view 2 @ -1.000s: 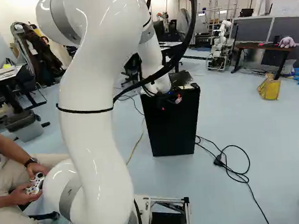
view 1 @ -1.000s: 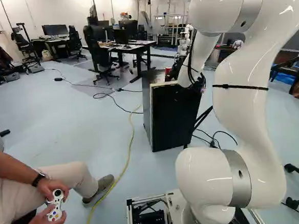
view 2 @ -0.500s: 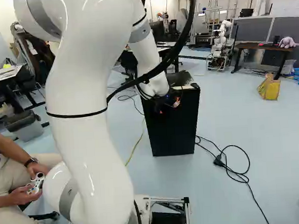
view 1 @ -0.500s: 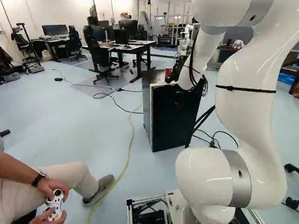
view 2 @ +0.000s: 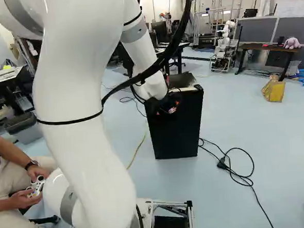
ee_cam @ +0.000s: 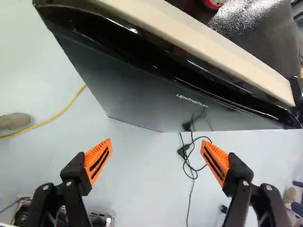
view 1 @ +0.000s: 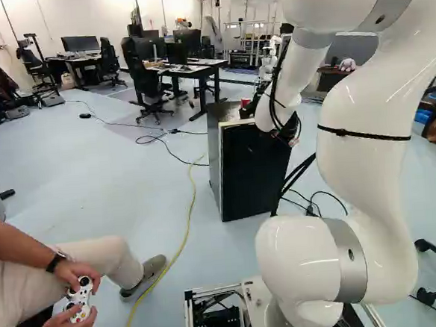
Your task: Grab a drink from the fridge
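The black gripper [view 2: 169, 103] is at the end of the white arm, before the upper front of the small black fridge [view 2: 176, 130]; its fingertips are hard to make out there. In the wrist view the gripper [ee_cam: 156, 143] stands wide open, nothing between its orange pads [ee_cam: 98, 161]. Ahead of the fingers lies the fridge's dark front door [ee_cam: 137, 90], which looks closed, under a pale top edge [ee_cam: 203, 40]. A red can [view 1: 245, 102] stands on top of the fridge; its lower part also shows in the wrist view. The fridge's inside is hidden.
A yellow cable [view 1: 188, 225] runs along the floor left of the fridge, black cables [view 2: 241, 175] to its right. A seated person's shoe [view 1: 145, 277] is near the yellow cable. Desks and chairs stand farther back, with another robot [view 2: 223, 47] behind the fridge.
The arm's upper links have swung, leftward in the right base view; the wrist and gripper have shifted slightly left and down there along the fridge front. The base and fridge have not moved.
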Available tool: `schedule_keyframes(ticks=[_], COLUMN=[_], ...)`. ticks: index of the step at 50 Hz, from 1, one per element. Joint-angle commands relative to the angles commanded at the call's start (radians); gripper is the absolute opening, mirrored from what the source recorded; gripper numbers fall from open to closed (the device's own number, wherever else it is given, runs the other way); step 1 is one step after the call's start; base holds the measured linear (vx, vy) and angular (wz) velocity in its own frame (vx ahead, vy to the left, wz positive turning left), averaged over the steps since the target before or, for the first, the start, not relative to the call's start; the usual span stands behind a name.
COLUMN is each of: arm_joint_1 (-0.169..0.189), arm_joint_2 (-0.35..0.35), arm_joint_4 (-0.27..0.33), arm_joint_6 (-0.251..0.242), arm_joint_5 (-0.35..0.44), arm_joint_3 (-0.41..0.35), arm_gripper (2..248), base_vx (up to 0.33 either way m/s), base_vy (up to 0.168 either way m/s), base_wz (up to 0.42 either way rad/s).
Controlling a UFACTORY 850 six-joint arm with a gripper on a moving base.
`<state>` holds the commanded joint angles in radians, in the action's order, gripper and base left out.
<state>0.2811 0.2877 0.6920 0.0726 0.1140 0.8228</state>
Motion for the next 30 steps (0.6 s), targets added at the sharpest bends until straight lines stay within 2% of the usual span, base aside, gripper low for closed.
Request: schedule_keyframes(ticks=[30], arm_joint_1=[-0.042], arm_joint_2=[-0.069], arm_joint_4=[-0.287], arm_joint_6=[0.000], arm_joint_5=[0.218], arm_joint_3=[-0.082], arm_gripper=[247], base_vx=[0.000], base_vy=[0.000], base_wz=[0.000])
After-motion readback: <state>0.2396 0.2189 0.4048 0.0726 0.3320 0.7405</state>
